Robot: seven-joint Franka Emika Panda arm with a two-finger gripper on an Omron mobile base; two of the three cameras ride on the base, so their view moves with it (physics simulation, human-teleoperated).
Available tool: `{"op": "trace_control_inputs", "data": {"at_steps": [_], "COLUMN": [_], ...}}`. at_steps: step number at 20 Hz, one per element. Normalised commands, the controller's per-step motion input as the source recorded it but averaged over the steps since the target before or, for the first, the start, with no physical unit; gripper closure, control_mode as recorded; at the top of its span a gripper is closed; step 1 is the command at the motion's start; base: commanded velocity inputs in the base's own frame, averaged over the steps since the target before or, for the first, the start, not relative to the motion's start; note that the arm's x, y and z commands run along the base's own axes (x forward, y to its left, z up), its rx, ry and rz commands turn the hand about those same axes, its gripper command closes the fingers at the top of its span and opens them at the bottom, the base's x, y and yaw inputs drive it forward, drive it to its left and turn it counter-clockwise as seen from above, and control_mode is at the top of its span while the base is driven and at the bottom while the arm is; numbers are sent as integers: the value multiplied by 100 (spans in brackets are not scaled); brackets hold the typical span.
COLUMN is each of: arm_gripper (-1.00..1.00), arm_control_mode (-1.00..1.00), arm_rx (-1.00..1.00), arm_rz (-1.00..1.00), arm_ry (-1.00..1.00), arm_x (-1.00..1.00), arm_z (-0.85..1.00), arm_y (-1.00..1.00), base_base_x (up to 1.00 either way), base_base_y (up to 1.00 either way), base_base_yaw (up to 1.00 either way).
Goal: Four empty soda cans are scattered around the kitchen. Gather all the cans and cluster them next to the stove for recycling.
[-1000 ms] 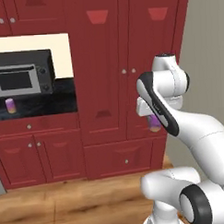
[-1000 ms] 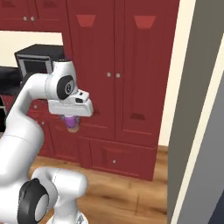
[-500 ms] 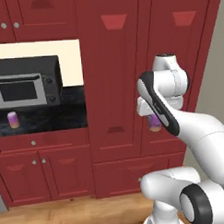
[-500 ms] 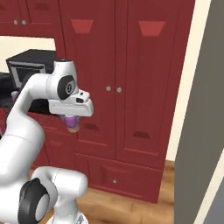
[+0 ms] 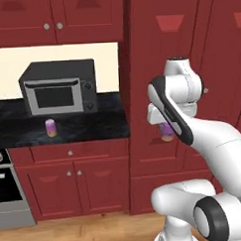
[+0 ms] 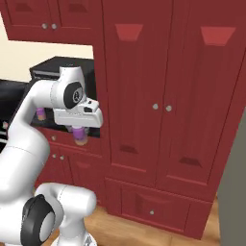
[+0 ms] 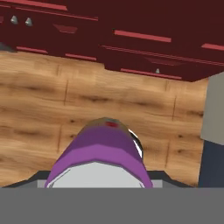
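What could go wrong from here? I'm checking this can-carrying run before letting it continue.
1. The purple can hangs from the gripper over bare wood floor, with nothing under it; a slip would likely send it rolling away.
2. The arm sits close to the tall red cabinets; a swing of the arm could knock the can against a door.
3. Another can stands on the counter before the microwave; setting down beside it could topple it.
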Motion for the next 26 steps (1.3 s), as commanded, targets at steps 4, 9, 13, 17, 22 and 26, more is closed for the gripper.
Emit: {"op": "trace_control_inputs", "data": {"at_steps": [4,9,13,17,22,26], "arm_gripper": [100,100,100,100,100,100], "arm_control_mode": [100,100,100,100,100,100], "arm_rx": [0,0,0,0,0,0], "arm_rz": [0,0,0,0,0,0], "arm_ry": [0,0,0,0,0,0], "arm_x": [0,0,0,0,0,0], "arm_z": [0,0,0,0,0,0], "arm_y": [0,0,0,0,0,0], "base_base_x": [19,27,32,37,38,43], "base_base_y": [69,71,73,73,73,71], "base_base_yaw": [10,10,9,8,8,8]}}
